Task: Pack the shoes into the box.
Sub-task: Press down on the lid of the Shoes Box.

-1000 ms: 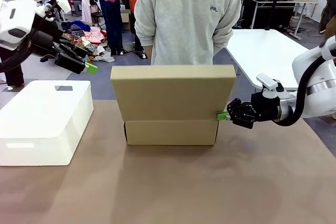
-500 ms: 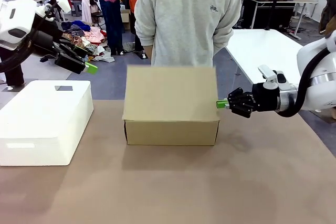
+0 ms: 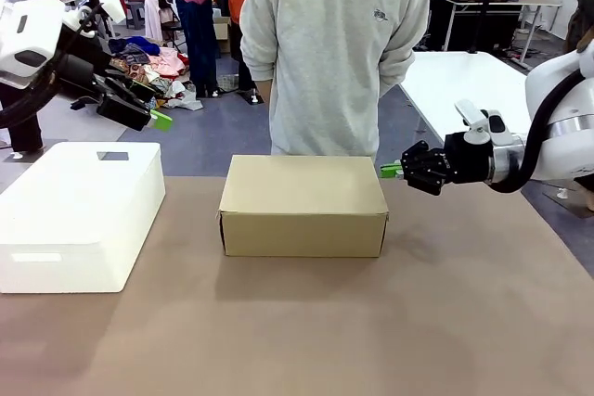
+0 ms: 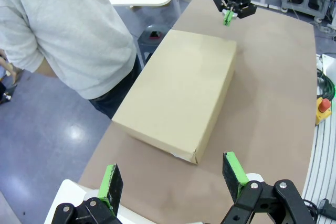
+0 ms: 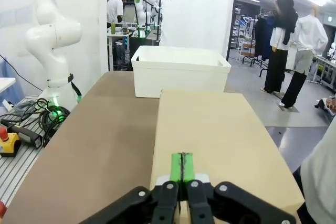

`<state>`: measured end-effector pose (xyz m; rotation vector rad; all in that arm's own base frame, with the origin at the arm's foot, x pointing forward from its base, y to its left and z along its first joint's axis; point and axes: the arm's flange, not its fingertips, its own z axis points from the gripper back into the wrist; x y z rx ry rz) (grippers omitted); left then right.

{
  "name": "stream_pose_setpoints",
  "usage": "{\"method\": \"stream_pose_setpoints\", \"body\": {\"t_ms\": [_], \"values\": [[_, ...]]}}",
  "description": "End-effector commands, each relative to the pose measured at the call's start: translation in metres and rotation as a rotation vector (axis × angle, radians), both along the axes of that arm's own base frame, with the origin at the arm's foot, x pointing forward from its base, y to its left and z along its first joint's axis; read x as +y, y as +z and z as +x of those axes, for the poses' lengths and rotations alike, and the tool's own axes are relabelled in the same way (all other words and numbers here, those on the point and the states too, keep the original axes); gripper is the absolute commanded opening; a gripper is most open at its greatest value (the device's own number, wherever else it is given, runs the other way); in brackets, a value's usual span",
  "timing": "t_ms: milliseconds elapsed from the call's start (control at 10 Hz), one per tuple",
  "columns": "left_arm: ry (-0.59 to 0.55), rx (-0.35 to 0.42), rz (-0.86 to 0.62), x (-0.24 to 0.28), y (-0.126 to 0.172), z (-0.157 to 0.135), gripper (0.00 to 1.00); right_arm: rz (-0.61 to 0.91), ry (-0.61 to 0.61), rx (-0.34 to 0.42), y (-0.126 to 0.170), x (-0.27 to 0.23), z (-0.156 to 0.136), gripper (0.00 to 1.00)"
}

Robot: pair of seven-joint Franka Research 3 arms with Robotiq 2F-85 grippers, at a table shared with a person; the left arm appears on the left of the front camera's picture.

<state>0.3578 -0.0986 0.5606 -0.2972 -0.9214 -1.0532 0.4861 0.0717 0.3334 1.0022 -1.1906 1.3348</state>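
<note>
The box is a tan cardboard shoebox at the table's middle with its lid flat down; it also appears in the left wrist view and the right wrist view. The shoes are hidden. My right gripper is shut with nothing between its green pads, its tips just past the box's upper right edge; I cannot tell whether they touch it. My left gripper hangs open and empty high at the far left, its fingers spread wide, well away from the box.
A large white plastic bin sits on the table's left side. A person in a grey sweatshirt stands right behind the box at the far edge. A white table stands beyond on the right. The brown tabletop in front is bare.
The box's lid has swung from upright down to flat shut. My right gripper has risen a little beside the box's right edge, still shut. The left arm has not moved.
</note>
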Motion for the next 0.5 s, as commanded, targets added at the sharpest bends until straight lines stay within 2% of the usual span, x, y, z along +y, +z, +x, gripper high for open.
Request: {"method": "stream_pose_setpoints", "body": {"t_ms": [0,400], "values": [[-0.012,0.001,-0.009,0.0009,-0.0005,0.0008,1.0,0.002,-0.007,0.008,-0.0038,-0.0017,-0.0011,0.02],[-0.012,0.001,-0.009,0.0009,-0.0005,0.0008,1.0,0.002,-0.007,0.008,-0.0038,-0.0017,-0.0011,0.02]]}}
